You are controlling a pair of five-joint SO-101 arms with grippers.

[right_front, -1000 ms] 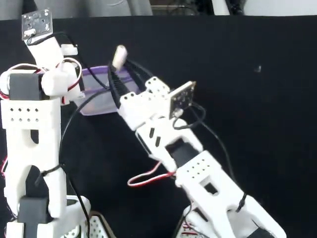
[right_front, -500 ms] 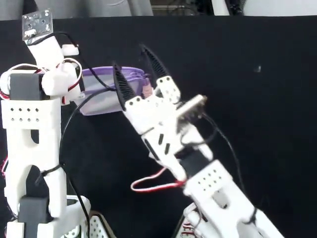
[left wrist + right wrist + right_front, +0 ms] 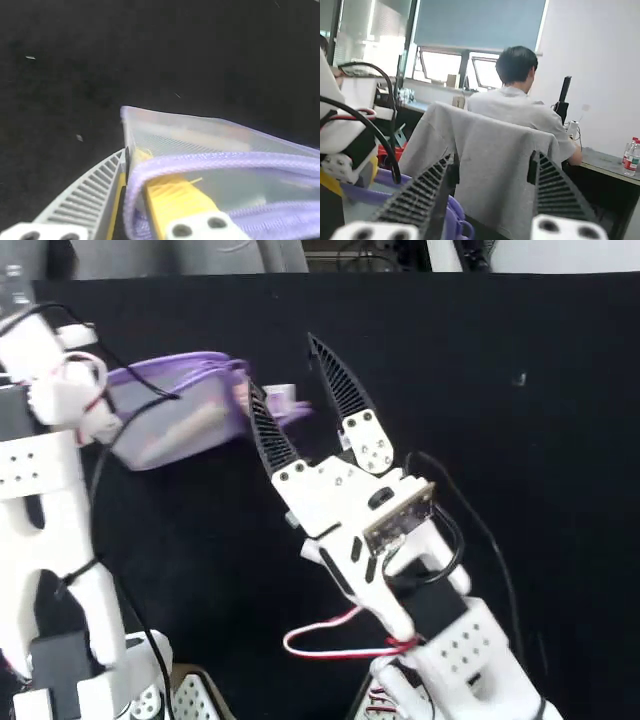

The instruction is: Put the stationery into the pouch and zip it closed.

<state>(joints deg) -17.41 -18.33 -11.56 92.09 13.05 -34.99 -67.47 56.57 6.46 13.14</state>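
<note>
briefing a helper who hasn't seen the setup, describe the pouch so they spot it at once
On the black table, find the left arm at the high view's left edge. Its hand clamps the pouch: a soft, see-through case with a purple zip edge, unlike the hard white arm parts around it.

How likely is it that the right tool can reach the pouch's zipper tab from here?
Probably yes. The right tool is open, and the zipper tab shows beside its left finger, partly hidden by it. The left tool holds the pouch.
</note>
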